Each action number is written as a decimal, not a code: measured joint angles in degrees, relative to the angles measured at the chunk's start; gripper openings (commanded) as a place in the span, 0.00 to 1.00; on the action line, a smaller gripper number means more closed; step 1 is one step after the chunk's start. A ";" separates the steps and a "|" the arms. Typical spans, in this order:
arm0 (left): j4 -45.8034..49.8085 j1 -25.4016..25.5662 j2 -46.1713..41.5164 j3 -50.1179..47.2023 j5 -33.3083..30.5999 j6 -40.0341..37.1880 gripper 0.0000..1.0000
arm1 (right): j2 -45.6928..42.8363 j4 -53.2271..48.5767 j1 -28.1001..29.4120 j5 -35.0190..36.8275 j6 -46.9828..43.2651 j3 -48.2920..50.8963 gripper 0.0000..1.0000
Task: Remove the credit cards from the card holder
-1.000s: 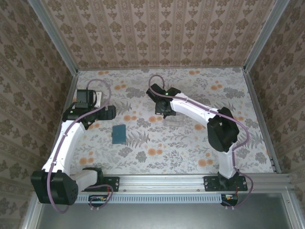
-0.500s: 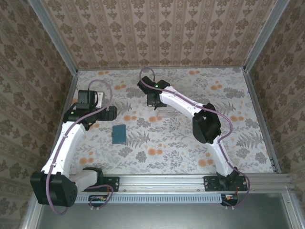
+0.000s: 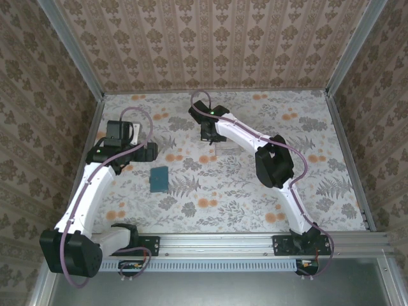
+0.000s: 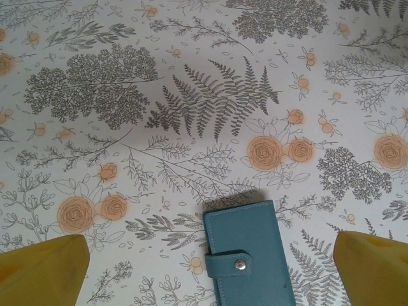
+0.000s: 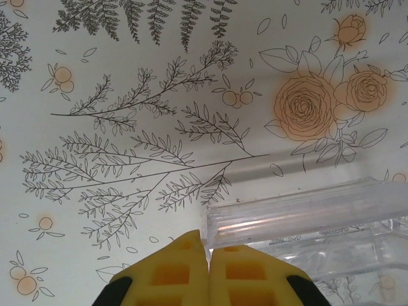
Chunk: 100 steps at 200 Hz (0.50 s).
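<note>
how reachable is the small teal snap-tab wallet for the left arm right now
Probably yes. The left gripper hangs open over the floral table, and the closed teal wallet lies flat below it, in line with the gap between its yellow fingers, with nothing on or beside it.

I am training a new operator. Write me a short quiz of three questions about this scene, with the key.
1. True or false: the card holder lies open with cards showing.
2. Which gripper is shut? A: left. B: right.
3. Fill in: the transparent thing beside the right gripper's tip is a ____.
Key: 1 false, its snap tab is fastened. 2 B; the left gripper stands open. 3 clear plastic box.
</note>
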<state>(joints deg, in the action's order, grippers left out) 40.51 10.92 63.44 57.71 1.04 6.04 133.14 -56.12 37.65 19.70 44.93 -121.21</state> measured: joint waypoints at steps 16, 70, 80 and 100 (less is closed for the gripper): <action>0.00 0.28 0.00 -0.02 -0.11 0.02 1.00 | 0.00 -0.04 0.11 0.00 0.04 0.00 0.00; 0.04 1.05 0.37 -0.02 -0.85 0.00 1.00 | 0.15 -0.02 0.70 0.00 0.74 0.00 0.06; 0.04 1.07 0.55 -0.02 -0.85 0.00 1.00 | 0.28 -0.04 0.79 -0.02 0.92 -0.07 0.09; 0.11 1.11 0.79 -0.02 -0.87 0.00 1.00 | 0.66 -0.02 0.87 -0.46 1.73 -0.15 0.19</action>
<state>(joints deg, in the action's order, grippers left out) 40.62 12.03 64.23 57.69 0.16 6.04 133.80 -56.14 38.52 19.25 46.65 -121.36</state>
